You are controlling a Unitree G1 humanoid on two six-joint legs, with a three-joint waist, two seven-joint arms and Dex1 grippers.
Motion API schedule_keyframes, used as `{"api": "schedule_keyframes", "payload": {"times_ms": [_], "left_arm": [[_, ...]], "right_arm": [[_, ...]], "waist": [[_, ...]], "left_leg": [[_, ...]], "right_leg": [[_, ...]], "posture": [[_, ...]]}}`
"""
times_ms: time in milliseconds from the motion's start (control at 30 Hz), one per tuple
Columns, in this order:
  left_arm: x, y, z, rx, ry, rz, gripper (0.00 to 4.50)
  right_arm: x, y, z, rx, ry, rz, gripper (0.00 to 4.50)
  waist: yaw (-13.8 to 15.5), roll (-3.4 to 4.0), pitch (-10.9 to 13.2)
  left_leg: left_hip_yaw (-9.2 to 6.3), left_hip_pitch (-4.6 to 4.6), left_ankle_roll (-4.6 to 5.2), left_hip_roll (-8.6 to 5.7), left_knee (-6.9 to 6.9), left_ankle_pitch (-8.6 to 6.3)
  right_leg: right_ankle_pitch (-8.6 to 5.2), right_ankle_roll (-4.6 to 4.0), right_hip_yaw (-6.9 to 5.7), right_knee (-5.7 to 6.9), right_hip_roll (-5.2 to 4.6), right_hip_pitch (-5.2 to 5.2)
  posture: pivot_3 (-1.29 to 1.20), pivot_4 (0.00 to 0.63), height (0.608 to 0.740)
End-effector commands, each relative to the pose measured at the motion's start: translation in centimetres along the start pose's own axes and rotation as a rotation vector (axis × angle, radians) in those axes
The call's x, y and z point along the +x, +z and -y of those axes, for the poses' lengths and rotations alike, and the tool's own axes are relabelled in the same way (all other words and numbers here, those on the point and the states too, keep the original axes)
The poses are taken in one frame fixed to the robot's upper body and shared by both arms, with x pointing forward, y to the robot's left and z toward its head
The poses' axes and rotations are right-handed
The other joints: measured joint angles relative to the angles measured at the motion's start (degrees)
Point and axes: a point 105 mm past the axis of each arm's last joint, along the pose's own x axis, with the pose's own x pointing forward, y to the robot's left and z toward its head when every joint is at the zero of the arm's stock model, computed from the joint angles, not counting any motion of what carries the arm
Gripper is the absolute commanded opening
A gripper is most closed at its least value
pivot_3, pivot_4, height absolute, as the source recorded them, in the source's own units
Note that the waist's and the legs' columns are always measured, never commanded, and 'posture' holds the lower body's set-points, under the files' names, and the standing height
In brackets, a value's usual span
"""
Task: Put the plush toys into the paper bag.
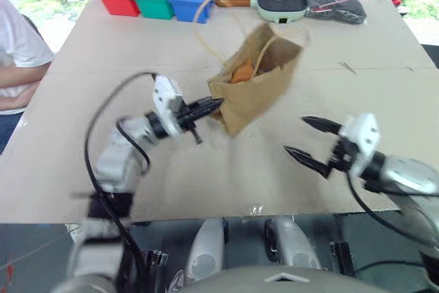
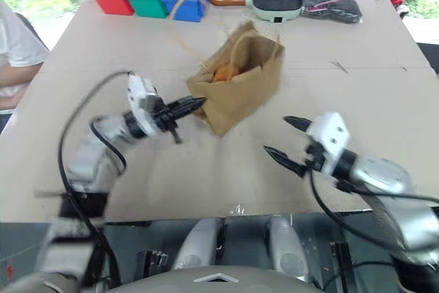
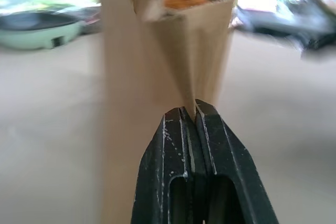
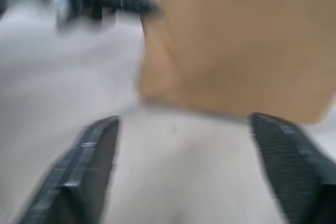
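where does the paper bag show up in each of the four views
Left eye view: paper bag at centre, tilted.
Right eye view: bag just left of centre.
Left wrist view: bag upper middle, above the shut fingers.
Right wrist view: bag upper right.
Shared landmark: the left gripper at the bag's corner.

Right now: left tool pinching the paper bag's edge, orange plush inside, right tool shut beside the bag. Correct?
One error: the right tool is open, fingers spread wide and holding nothing, as the right wrist view shows. The rest stands: the left tool pinches the paper bag, orange plush inside.
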Motion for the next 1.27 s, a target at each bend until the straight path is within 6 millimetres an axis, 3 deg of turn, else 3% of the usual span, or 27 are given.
{"api": "schedule_keyframes", "payload": {"times_ms": [33,167,367,400,467,533,567,633,733,800,1033,1267], "left_arm": [[-0.6,1.7,-0.1,0.006,-0.310,0.016,0.00],[0.3,0.2,-1.6,0.041,-0.317,-0.059,0.00],[1.7,-2.1,-1.5,-0.042,-0.332,-0.086,0.00],[1.7,-2.4,-1.6,-0.049,-0.325,-0.092,0.68],[1.7,-2.5,-1.7,-0.042,-0.315,-0.096,1.34],[1.5,-1.9,-2.1,-0.063,-0.296,-0.071,2.29],[1.2,-1.6,-2.3,-0.073,-0.287,-0.059,2.99],[0.1,-0.9,-2.7,-0.086,-0.256,-0.048,3.77],[-1.9,0.6,-2.9,-0.163,-0.144,0.002,3.77],[-2.9,0.8,-2.0,-0.183,-0.091,-0.018,3.77],[-8.7,0.1,6.0,-0.261,0.234,-0.196,3.77],[-10.2,-0.9,10.1,-0.361,0.345,-0.269,3.77]], "right_arm": [[-2.5,1.6,-0.2,-0.076,-0.028,0.011,4.47],[-3.6,1.4,-0.1,-0.086,-0.069,-0.018,4.47],[-3.7,1.1,0.0,-0.074,-0.082,-0.023,4.47],[-3.6,1.1,0.1,-0.073,-0.080,-0.023,4.50],[-3.6,1.0,0.2,-0.072,-0.074,-0.023,4.50],[-3.6,1.0,0.3,-0.077,-0.067,-0.026,4.50],[-3.7,1.0,0.5,-0.079,-0.067,-0.027,4.50],[-4.0,0.9,0.9,-0.089,-0.069,-0.040,4.50],[-4.8,0.7,1.6,-0.095,-0.079,-0.057,4.50],[-5.3,0.5,1.9,-0.100,-0.081,-0.075,4.50],[-9.4,-0.2,4.6,-0.111,-0.118,-0.204,4.50],[-9.8,-0.6,5.5,-0.097,-0.103,-0.229,4.50]], "waist": [[0.0,-0.01,0.0],[-0.5,0.02,0.0],[-0.4,-0.04,0.0],[-0.3,-0.04,0.0],[-0.2,-0.04,0.0],[-0.2,-0.05,0.0],[-0.2,-0.05,0.0],[-0.3,-0.05,0.0],[-1.0,-0.03,0.0],[-1.4,-0.02,0.0],[-1.2,0.01,0.0],[1.1,0.16,-0.1]], "left_leg": [[0.04,0.01,0.00,-0.01,0.04,0.00],[0.04,0.15,0.03,0.00,0.07,-0.01],[-0.10,0.06,0.03,0.04,0.07,-0.01],[-0.10,0.05,0.03,0.04,0.08,-0.01],[-0.09,0.05,0.03,0.03,0.10,-0.01],[-0.08,0.05,0.03,0.02,0.11,-0.01],[-0.10,0.04,0.03,0.03,0.11,-0.01],[-0.11,0.05,0.03,0.03,0.11,-0.01],[-0.09,0.08,0.03,0.08,0.08,-0.01],[-0.10,0.10,0.03,0.12,0.07,-0.01],[-0.06,0.20,0.05,0.53,-0.03,-0.05],[0.48,0.53,0.04,0.81,0.14,-0.02]], "right_leg": [[0.00,0.01,0.02,-0.06,-0.01,0.05],[0.02,0.05,0.06,-0.30,-0.03,0.30],[0.02,0.05,-0.04,-0.30,0.02,0.29],[0.02,0.05,-0.05,-0.30,0.02,0.29],[0.02,0.05,-0.05,-0.30,0.00,0.30],[0.02,0.05,-0.04,-0.30,-0.01,0.30],[0.02,0.05,-0.04,-0.30,0.00,0.30],[0.02,0.05,-0.05,-0.29,0.00,0.30],[0.02,0.04,-0.03,-0.28,0.01,0.30],[0.02,0.03,-0.05,-0.22,0.00,0.30],[0.02,0.03,0.08,-0.29,-0.21,0.31],[-0.25,-0.03,-0.35,-0.45,-0.13,0.85]], "posture": [[0.00,0.150,0.740],[0.00,0.150,0.740],[0.00,0.150,0.740],[0.00,0.150,0.740],[0.00,0.150,0.740],[0.00,0.150,0.740],[0.00,0.150,0.740],[0.00,0.150,0.740],[0.00,0.150,0.740],[0.00,0.150,0.740],[0.00,0.150,0.740],[0.00,0.150,0.740]]}}
